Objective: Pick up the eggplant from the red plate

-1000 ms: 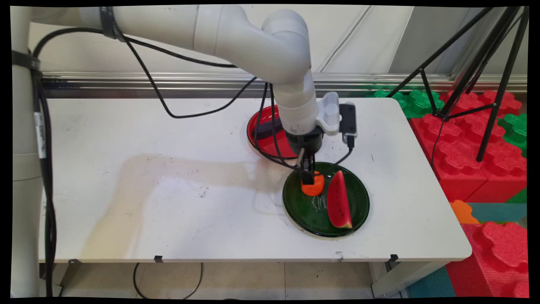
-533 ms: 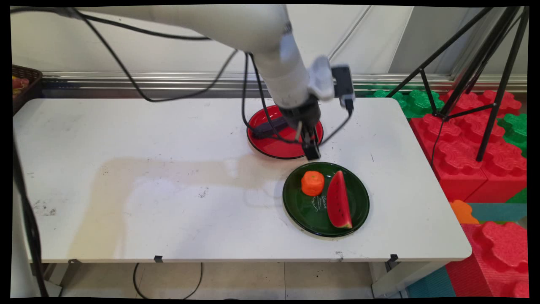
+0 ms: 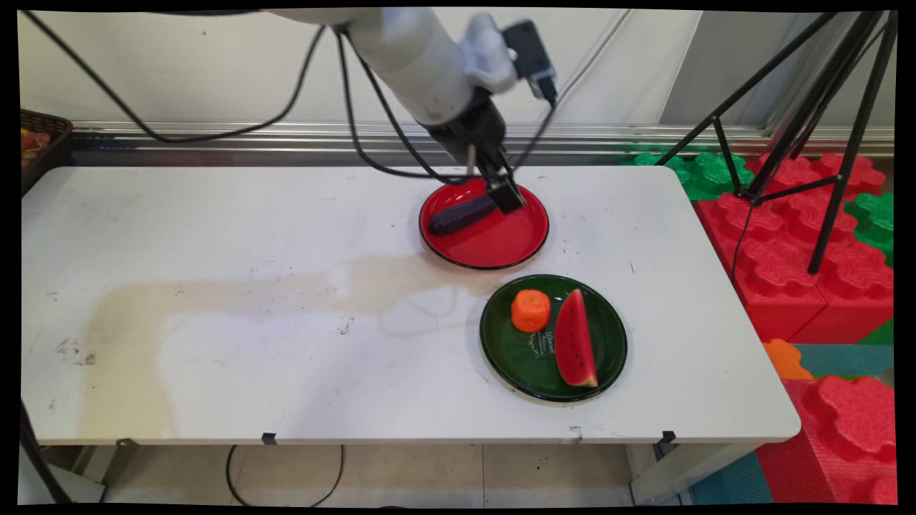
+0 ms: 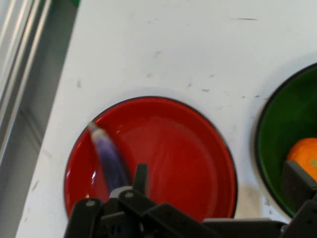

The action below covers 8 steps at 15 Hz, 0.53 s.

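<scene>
Where pincer (image 3: 505, 194) hovers, eggplant (image 3: 461, 214), red plate (image 3: 501, 247)

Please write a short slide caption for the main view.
Claw raised over red plate holding an eggplant.

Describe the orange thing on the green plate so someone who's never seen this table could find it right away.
On the white table, find the dark green plate near the front right, in front of the red plate. The orange piece sits on its far left part: small, round and stubby, beside a tall red watermelon slice.
</scene>
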Each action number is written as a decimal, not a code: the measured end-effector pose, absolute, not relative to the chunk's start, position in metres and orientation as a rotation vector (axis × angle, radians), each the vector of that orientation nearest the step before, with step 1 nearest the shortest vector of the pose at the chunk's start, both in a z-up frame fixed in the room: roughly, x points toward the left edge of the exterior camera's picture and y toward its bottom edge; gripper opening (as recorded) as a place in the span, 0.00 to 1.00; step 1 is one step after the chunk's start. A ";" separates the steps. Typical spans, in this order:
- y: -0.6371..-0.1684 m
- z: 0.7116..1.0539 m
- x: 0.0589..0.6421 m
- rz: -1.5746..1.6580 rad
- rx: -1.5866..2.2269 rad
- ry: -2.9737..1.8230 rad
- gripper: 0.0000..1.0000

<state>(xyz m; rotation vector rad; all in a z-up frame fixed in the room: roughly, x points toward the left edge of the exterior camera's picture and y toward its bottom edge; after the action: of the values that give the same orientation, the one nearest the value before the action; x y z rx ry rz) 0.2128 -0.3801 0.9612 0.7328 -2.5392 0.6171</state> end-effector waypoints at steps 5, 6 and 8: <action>-0.386 0.971 0.244 0.652 0.885 -2.469 1.00; -0.391 0.972 0.249 0.660 0.921 -2.455 1.00; -0.400 0.971 0.255 0.670 0.968 -2.441 1.00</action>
<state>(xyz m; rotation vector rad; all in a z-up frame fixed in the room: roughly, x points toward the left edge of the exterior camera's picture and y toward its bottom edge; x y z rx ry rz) 0.2549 -0.3997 0.9712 0.9681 -2.4408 0.6698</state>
